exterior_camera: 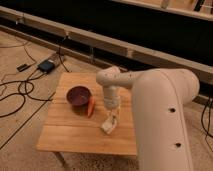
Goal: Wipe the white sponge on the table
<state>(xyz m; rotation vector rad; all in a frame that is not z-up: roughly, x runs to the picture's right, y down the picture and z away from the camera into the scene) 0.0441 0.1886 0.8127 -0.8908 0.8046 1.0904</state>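
The gripper (112,116) stood near the middle of the table (70,131), covering the 12 o'clock end of the white sponge (108,126). The robot arm (160,110) hid the table's 4 o'clock corner and was cut off by the bottom edge. A dark box (46,66) on the floor at 10 o'clock was too blurred to identify.

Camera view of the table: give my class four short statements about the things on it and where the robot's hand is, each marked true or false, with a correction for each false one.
1. A purple bowl stands on the table. True.
2. The orange carrot lies inside the bowl. False: it lies on the table top beside the bowl, between the bowl and the white sponge.
3. The hand is down at the white sponge. True.
4. The white sponge lies on the floor. False: it is on the table, under the hand.
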